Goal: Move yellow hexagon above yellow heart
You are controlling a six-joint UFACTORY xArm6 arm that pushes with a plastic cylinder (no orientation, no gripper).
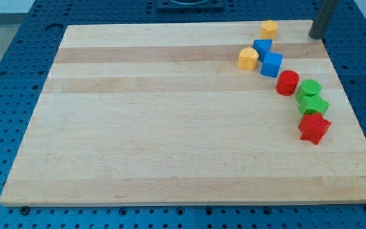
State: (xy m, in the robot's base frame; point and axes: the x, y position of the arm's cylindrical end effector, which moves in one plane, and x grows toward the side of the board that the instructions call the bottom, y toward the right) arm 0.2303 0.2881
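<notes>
Red star (pixel 314 128) nearest; yellow hexagon (pixel 269 28) sits left of your tip (pixel 317 36), up-right of yellow heart (pixel 248 58). No jaws, bare rod.

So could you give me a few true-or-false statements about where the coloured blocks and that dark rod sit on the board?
1. The yellow hexagon sits nearer the view's top than the yellow heart. True.
2. My tip touches the yellow hexagon. False: it stands apart, to the hexagon's right.
3. The red star is the block lowest in the view. True.
4. All blocks cluster on the view's left. False: they cluster on the right.
5. The red cylinder lies between the blue blocks and the green blocks. True.
</notes>
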